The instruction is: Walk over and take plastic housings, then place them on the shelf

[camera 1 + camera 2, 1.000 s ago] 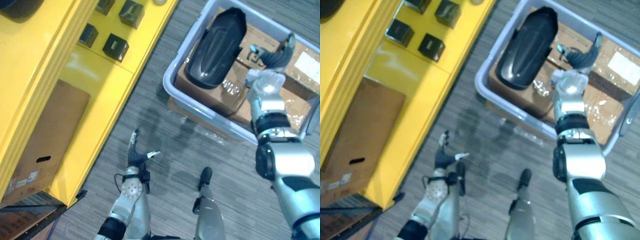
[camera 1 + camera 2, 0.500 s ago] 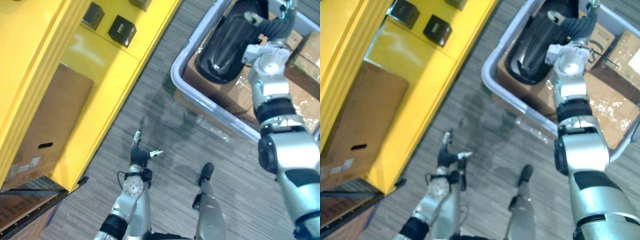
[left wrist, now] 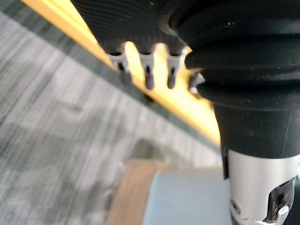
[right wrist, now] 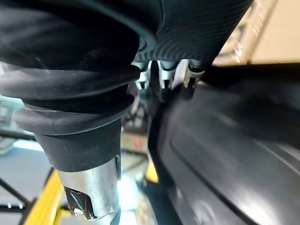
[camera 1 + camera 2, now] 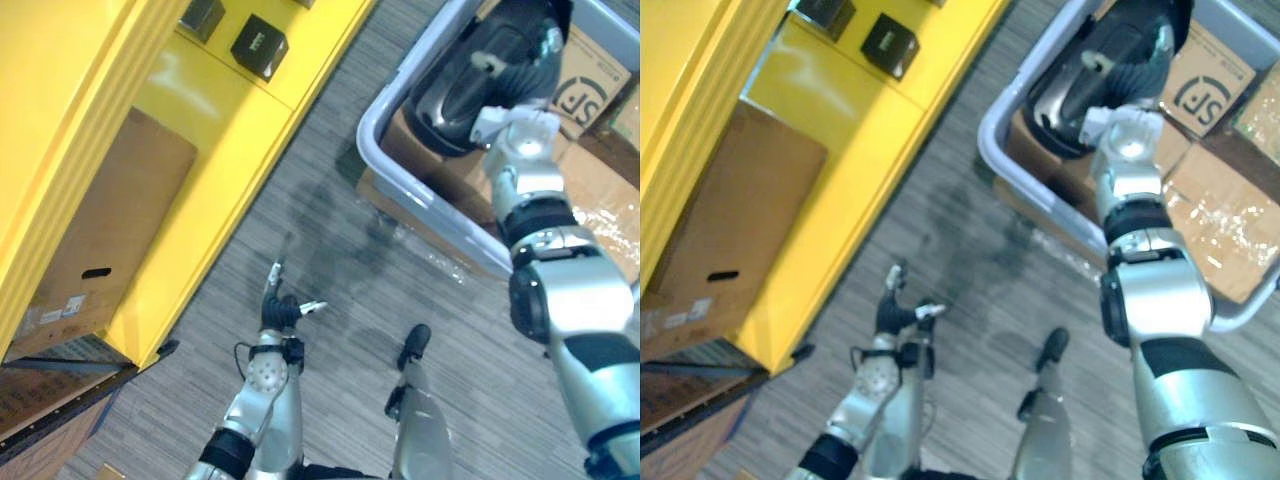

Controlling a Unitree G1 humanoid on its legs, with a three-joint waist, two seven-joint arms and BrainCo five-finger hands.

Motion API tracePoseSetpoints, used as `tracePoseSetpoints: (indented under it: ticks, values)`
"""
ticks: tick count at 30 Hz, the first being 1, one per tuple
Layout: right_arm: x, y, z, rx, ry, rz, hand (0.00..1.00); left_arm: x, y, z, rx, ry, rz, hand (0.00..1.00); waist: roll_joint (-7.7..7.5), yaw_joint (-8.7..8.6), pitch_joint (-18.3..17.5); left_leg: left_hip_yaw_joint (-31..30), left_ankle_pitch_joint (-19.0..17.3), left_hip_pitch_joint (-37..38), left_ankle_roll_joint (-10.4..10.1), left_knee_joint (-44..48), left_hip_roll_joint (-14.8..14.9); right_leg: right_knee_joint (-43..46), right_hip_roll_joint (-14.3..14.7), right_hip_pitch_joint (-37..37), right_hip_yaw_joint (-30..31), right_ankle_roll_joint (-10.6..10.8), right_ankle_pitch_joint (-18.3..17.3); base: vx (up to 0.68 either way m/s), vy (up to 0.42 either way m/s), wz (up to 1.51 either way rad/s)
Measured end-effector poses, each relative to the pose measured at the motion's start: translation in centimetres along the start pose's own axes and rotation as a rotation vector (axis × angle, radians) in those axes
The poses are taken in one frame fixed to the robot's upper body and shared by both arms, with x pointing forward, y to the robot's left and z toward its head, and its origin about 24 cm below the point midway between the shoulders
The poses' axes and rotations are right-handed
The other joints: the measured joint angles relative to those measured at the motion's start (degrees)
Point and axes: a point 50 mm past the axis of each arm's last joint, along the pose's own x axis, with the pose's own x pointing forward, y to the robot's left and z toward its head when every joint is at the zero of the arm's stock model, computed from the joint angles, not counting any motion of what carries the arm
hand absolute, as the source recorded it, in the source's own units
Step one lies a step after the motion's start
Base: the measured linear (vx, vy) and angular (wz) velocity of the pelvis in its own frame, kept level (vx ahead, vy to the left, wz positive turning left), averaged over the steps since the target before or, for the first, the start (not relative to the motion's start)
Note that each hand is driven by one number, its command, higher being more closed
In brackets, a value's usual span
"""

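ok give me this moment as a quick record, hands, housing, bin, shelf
housing: black, lying in the grey bin on cardboard boxes
right hand: at the housing, grip unclear
left hand: open, low over the floor
shelf: yellow, holds small black boxes, a large cardboard box lower down
stage: pickup, housing not yet out of the bin

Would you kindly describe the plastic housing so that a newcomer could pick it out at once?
Right of the yellow shelf, a pale grey bin holds brown cardboard boxes. On those boxes lies the plastic housing, under the right hand. It is the bin's one long, glossy black, rounded shell, where everything beside it is flat and brown.
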Motion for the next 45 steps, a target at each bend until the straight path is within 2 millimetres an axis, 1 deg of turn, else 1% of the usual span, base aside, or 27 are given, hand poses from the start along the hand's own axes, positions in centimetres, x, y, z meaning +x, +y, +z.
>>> tracePoseSetpoints:
  ticks: [4, 7, 11, 14, 17, 22, 26, 29, 31, 32, 35, 38, 42, 45]
  values:
    - [0.0, -0.1, -0.4, -0.011, 0.018, -0.012, 0.0, -0.1, -0.3, 0.0, 0.001, -0.001, -0.013, 0.0, 0.0, 0.28, 0.0, -0.4, 0.1, -0.7, -0.2, 0.1, -0.1, 0.0, 0.0, -0.8, 0.0, 0.0, 0.0, -0.1, 0.019, -0.03]
    - [-0.1, -0.3, -0.6, -0.028, 0.015, -0.035, 0.0, 0.0, -0.3, 0.0, 0.002, -0.002, -0.01, 0.0, 0.0, 0.44, 0.0, -0.8, 0.3, -1.4, -0.4, 0.6, -0.2, 0.0, 0.1, -1.1, -0.1, -0.9, -0.6, -0.08, 0.009, 0.0]
    - [-0.3, -0.8, -1.0, -0.027, 0.01, -0.072, 0.0, 0.0, -0.2, 0.1, 0.002, -0.002, -0.007, 0.0, -0.01, 0.57, 0.0, -1.0, 0.4, -2.1, -0.6, 0.9, -0.2, 0.0, 0.2, -1.7, -0.1, -0.9, -0.7, -0.08, 0.017, -0.01]
    - [-0.2, -1.0, -0.7, -0.017, -0.003, -0.093, 0.0, 0.1, -0.1, 0.1, 0.003, -0.003, -0.003, 0.0, -0.01, 0.64, 0.0, -1.0, 0.7, -2.6, -0.7, 0.9, -0.2, 0.1, 0.2, -2.3, 0.0, -0.9, -0.7, -0.05, 0.015, -0.03]
    - [-0.3, -1.0, -0.6, -0.021, -0.02, -0.092, 0.0, 0.1, -0.2, 0.1, 0.002, -0.003, 0.0, 0.0, -0.01, 0.34, 0.0, -1.0, 0.7, -2.5, -0.7, 1.0, -0.2, 0.1, 0.2, -2.3, 0.1, -0.9, -0.7, -0.04, 0.019, -0.02]
    - [-0.3, -1.0, -0.5, -0.065, -0.031, -0.09, 0.0, 0.2, 0.3, 0.1, 0.001, -0.002, 0.022, 0.0, -0.02, -0.26, 0.0, -1.0, 0.7, -2.5, -0.7, 1.2, -0.2, 0.1, 0.2, -2.3, 0.3, -0.9, -0.6, 0.0, 0.0, 0.0]
    - [-0.2, -1.2, 0.0, -0.081, -0.057, -0.093, 0.0, 0.3, 0.6, 0.0, 0.001, -0.001, 0.035, 0.0, -0.02, -0.3, 0.0, -1.1, 0.7, -2.6, -0.7, 1.2, -0.2, 0.1, 0.2, -2.3, 0.3, -0.9, -0.6, -0.01, 0.005, 0.0]
    - [0.0, -1.3, 1.4, -0.088, -0.119, -0.089, 0.0, 0.3, 0.6, 0.0, 0.0, 0.0, 0.034, 0.0, -0.02, -0.37, 0.0, -1.3, 0.7, -3.1, -0.7, 1.8, -0.2, 0.1, 0.2, -2.3, 0.3, -0.9, -0.6, -0.04, 0.023, 0.02]
    - [0.1, -1.5, 3.3, -0.091, -0.202, -0.083, 0.0, 0.2, 0.6, 0.0, 0.0, 0.0, 0.033, 0.0, -0.03, -0.34, 0.0, -1.3, 0.6, -3.6, -0.7, 2.0, -0.2, 0.3, 0.2, -2.9, 0.3, -0.9, -0.6, -0.04, 0.025, 0.0]
    - [0.0, -1.5, 3.7, -0.092, -0.222, -0.079, 0.0, 0.2, 0.6, -0.1, 0.001, 0.002, 0.033, 0.0, -0.03, -0.37, 0.0, -1.3, 0.6, -3.7, -0.7, 2.1, -0.2, 0.3, 0.2, -2.9, 0.3, -0.9, -0.6, -0.04, 0.022, -0.02]
    - [-0.3, -1.4, 6.3, -0.083, -0.354, -0.058, 0.0, 0.0, 0.6, -0.2, 0.002, 0.01, 0.026, 0.0, -0.03, -0.53, 0.0, -1.3, 0.6, -3.7, -0.7, 2.3, -0.2, 0.3, 0.2, -2.9, 0.3, -0.9, -0.6, -0.04, 0.02, -0.01]
    - [-0.6, -1.4, 8.0, -0.08, -0.436, -0.054, 0.0, 0.0, 0.6, -0.2, 0.001, 0.009, 0.025, 0.0, -0.04, -0.7, 0.0, -1.4, 0.6, -3.9, -0.7, 2.5, -0.2, 0.3, 0.3, -2.9, 0.3, -0.9, -0.6, -0.04, 0.02, 0.0]
    - [-1.0, -0.9, 8.8, -0.101, -0.487, -0.052, 0.0, 0.0, 0.6, -0.2, 0.002, 0.009, 0.025, 0.0, -0.08, -1.07, 0.0, -1.6, 0.7, -4.2, -0.7, 2.7, -0.2, 0.3, 0.3, -3.1, 0.2, -0.9, -0.6, -0.04, 0.022, 0.02]
    - [-1.1, -1.2, 8.9, -0.141, -0.516, -0.109, 0.0, 0.0, 0.6, -0.2, 0.001, 0.009, 0.027, 0.0, -0.19, -1.48, -0.1, -1.6, 0.7, -4.2, -0.7, 2.7, -0.2, 0.3, 0.3, -3.1, 0.2, -0.9, -0.6, 0.0, 0.0, 0.0]
